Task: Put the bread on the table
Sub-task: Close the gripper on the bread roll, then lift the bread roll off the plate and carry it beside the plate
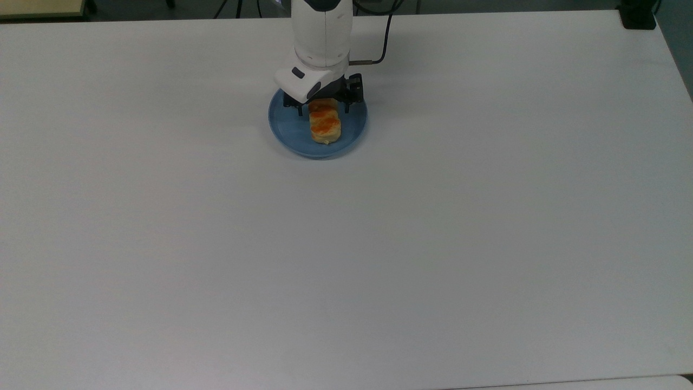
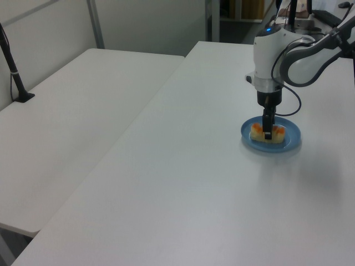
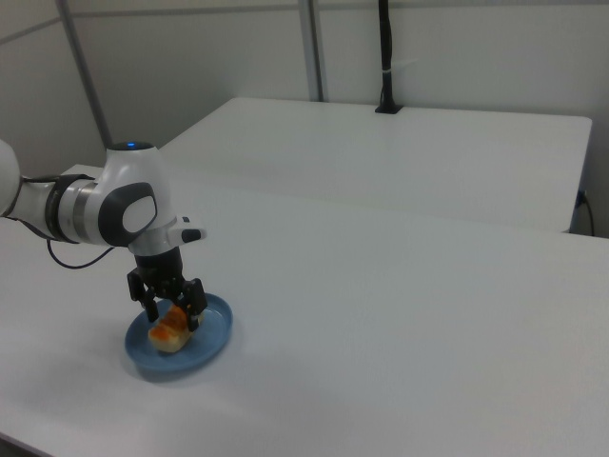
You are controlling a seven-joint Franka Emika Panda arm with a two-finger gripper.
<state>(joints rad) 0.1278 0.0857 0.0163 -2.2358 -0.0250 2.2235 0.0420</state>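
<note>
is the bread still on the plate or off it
On the plate. The bread lies flat inside the blue plate, with the open gripper straddling its middle, a finger on each side.

This looks like a robotics lab or test room rather than a home. A white robot arm (image 2: pixel 288 52) with trailing cables stands at the far edge of the table (image 1: pixel 346 244), a large, plain white top with nothing domestic about it. Beside the table sits a second white table (image 3: pixel 400 152) carrying a black clamped pole (image 3: pixel 385 57), and pale partition panels with metal posts (image 2: pixel 95 23) rise behind both.
</note>
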